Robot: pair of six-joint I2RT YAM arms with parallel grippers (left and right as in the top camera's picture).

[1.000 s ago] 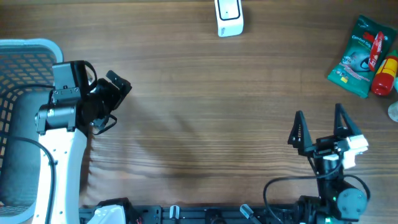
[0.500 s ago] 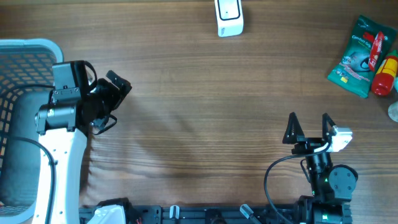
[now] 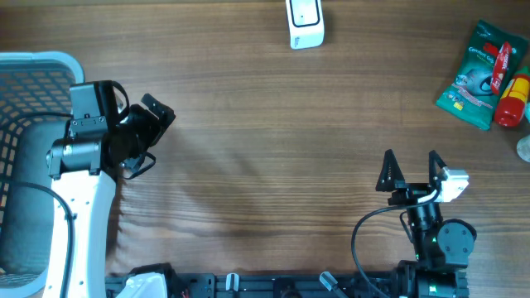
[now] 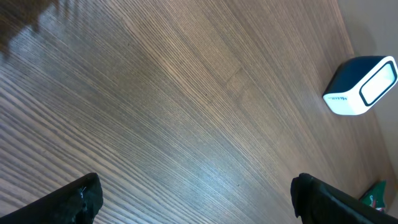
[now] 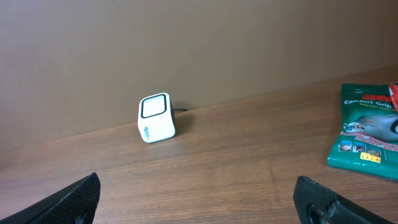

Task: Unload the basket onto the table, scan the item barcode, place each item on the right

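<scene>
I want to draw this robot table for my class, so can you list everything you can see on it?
scanner: one, white with a dark window, far edge of the table, near the middle
packet: one, green with a red part, lying flat at the far right
bottle: one, red and yellow, lying against the packet's right side
pale thing: one, cut off by the right edge, cannot tell what it is
basket: one, light blue mesh, left edge
table: one, brown wood, under everything
left gripper: one, black, open, beside the basket
right gripper: one, black, open, near edge on the right
</scene>
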